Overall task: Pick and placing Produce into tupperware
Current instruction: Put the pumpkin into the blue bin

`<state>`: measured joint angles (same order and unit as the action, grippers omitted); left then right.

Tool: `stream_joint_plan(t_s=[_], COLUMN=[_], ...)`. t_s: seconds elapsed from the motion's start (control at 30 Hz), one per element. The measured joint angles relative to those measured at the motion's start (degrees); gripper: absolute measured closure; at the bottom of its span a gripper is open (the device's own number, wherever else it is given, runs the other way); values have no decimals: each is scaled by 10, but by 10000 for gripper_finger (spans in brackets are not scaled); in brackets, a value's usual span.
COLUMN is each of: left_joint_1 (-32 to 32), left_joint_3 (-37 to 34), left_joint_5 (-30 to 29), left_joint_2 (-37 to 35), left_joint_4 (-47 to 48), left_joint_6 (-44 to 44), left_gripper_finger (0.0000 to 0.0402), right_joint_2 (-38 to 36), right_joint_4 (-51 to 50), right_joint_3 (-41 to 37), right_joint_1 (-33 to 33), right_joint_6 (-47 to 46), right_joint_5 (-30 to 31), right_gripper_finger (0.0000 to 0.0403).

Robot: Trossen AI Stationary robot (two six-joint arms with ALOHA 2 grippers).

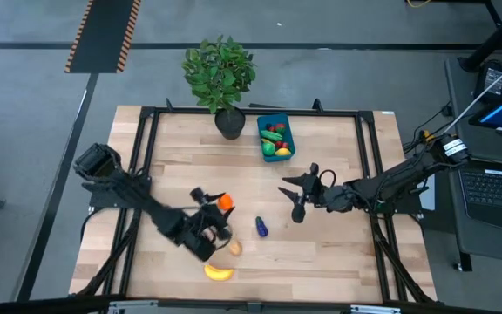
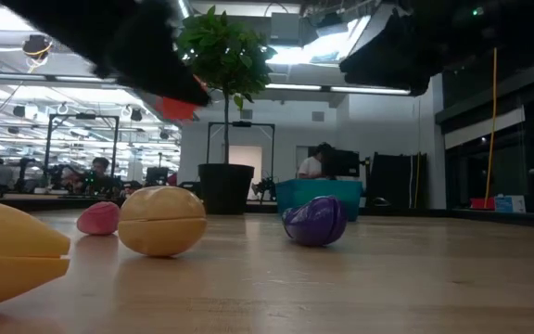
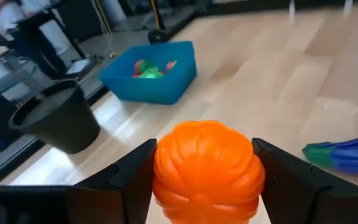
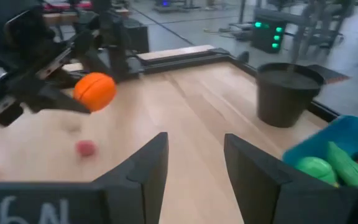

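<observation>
My left gripper [image 1: 219, 209] is shut on the orange [image 3: 207, 168], a ribbed orange toy fruit held above the near-left part of the table. The blue tupperware [image 1: 275, 138] stands at the far middle with red, green and yellow produce in it. On the table lie a purple eggplant [image 1: 261, 228], a tan potato [image 1: 234, 248], a yellow banana [image 1: 219, 272] and a pink berry [image 2: 98, 218]. My right gripper [image 1: 296, 196] hovers open right of centre, with nothing between its fingers [image 4: 145, 171]. My left gripper pinches the orange by its two opposite sides [image 3: 163, 168] between its two fingers [image 3: 129, 177]. The fingers come nearly level from the table's near left. The orange [image 2: 179, 107] hangs clear of the table, well above the fruit lying below.
A potted plant in a dark pot [image 1: 229, 122] stands just left of the tupperware at the far edge. A black frame [image 1: 146, 157] runs round the tabletop. Bare wood lies between the two grippers and the tupperware. People sit in the room beyond the table.
</observation>
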<state>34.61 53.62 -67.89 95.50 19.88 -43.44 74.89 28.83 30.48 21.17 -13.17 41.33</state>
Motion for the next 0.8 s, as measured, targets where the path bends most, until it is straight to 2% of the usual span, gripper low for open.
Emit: stream_joint_plan(t_s=[0.13, 0.27, 0.37, 0.47, 0.63, 0.8], left_joint_1=[-53, -99, -129, -150, -191, -245], left_joint_3=[-3, -48, -94, -126, -139, -139], left_joint_5=[60, 141, 203, 229, 318, 369], left_joint_2=[0, 0, 0, 0, -5, -4], left_joint_4=[-110, -312, -473, -571, -618, -623], left_joint_6=[151, 292, 366, 410, 436, 448], left_gripper_finger=[173, 173, 173, 173, 173, 173], right_joint_2=[0, 0, 0, 0, 0, -2], right_joint_4=[-14, -15, -20, -37, -48, -47], right_joint_3=[0, 0, 0, 0, 0, 0], right_joint_1=[-3, -3, -3, 1, 3, 3], right_joint_6=[-1, -1, -2, -15, -27, -15], right_joint_5=[2, 2, 2, 2, 2, 4], right_gripper_finger=[244, 244, 244, 244, 244, 244])
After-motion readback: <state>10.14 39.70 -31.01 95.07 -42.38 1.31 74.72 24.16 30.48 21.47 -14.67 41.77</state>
